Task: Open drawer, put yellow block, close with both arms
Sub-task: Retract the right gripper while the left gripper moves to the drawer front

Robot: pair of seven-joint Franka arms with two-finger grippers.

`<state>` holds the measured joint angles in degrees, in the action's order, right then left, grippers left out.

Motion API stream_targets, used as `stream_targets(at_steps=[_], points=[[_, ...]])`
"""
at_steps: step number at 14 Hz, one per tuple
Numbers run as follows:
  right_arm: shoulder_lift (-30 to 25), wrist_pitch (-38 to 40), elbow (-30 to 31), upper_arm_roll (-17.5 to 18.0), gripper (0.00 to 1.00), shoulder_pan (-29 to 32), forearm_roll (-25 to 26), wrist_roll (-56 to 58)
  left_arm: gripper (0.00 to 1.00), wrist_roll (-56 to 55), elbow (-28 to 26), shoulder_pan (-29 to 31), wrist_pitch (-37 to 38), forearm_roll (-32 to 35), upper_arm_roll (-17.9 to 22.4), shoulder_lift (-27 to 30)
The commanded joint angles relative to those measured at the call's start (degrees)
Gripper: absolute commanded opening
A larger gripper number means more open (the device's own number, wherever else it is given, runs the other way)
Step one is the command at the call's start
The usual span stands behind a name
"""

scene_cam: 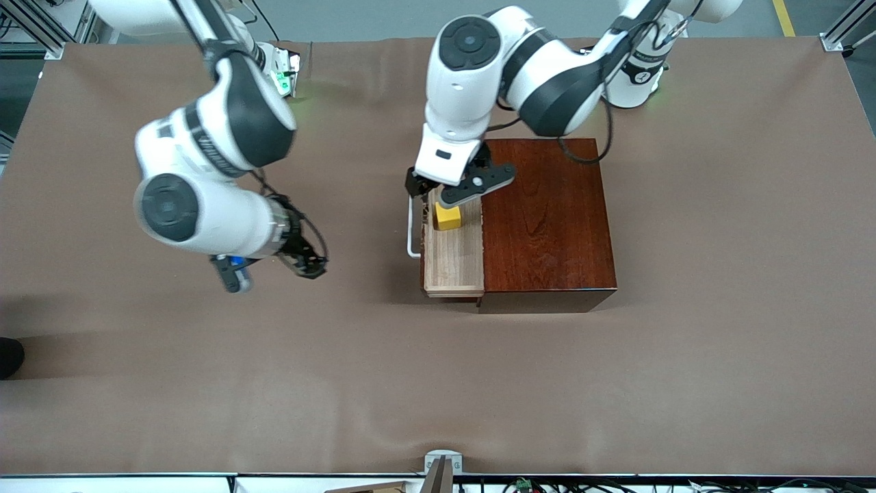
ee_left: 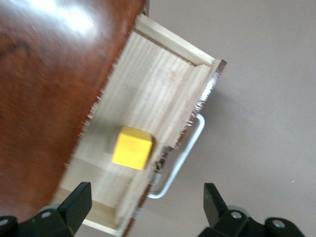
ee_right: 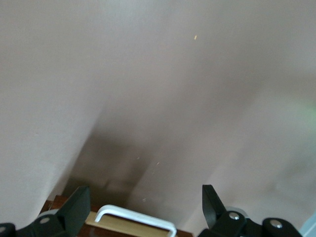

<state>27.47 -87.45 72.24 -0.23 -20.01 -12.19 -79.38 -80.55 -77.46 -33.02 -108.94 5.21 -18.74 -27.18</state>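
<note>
The left arm [scene_cam: 520, 75] reaches from its base down over the open drawer [scene_cam: 454, 257], its wrist bent so that the left gripper [scene_cam: 457, 195] hangs high above the yellow block [scene_cam: 448, 217]; in the left wrist view its fingers [ee_left: 76, 205] stand wide apart and hold nothing, with the block lying free between and below them. The yellow block sits on the pale wood floor of the drawer, in the part farther from the front camera, close to the drawer's front board. The drawer is pulled out of the dark reddish-brown box [scene_cam: 547, 219] toward the right arm's end of the table [scene_cam: 718, 274], and its white handle [scene_cam: 411, 229] sticks out on that side. The right arm [scene_cam: 205, 171] is held high over bare table, well apart from the drawer, with the right gripper [scene_cam: 270, 270] pointing toward the handle; its fingers [ee_right: 74, 210] are spread wide and empty. No writing on the arms can be read
</note>
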Motion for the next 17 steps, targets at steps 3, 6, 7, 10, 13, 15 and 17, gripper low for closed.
stream_targets(at_steps=[3, 6, 7, 10, 13, 15, 17], points=[[-3.20, 4.73, 0.27, 0.85, 1.00, 6.73, 1.99, 13.52, 1.00, -18.64, 7.31, -12.99, -9.52, 2.53, 10.71, -9.19], [-3.82, 7.72, 0.18, 0.94, 1.00, 10.33, 1.99, 20.38, 1.00, -30.51, 10.22, -22.06, -15.93, 2.44, 19.86, -15.09], [-4.78, 8.17, -0.08, 0.85, 1.00, 11.56, 1.99, 23.01, 1.00, -32.81, 10.22, -23.21, -17.96, 2.44, 21.28, -15.97], [-6.72, 10.36, -0.08, 0.85, 1.00, 15.16, 2.08, 32.76, 1.00, -38.17, 10.57, -24.54, -21.05, 2.52, 21.91, -19.57], [-8.13, 13.17, -0.08, 1.11, 1.00, 17.54, 4.01, 42.17, 1.00, -40.91, 10.31, -28.05, -21.32, 2.52, 25.67, -20.99], [-9.62, 14.49, -0.17, 1.02, 1.00, 18.16, 6.38, 48.84, 1.00, -42.49, 10.14, -28.41, -20.18, 2.61, 26.04, -21.69], [-12.51, 15.29, -0.08, 0.94, 1.00, 18.08, 10.76, 61.38, 1.00, -43.73, 9.96, -28.41, -16.33, 2.70, 26.13, -21.87]])
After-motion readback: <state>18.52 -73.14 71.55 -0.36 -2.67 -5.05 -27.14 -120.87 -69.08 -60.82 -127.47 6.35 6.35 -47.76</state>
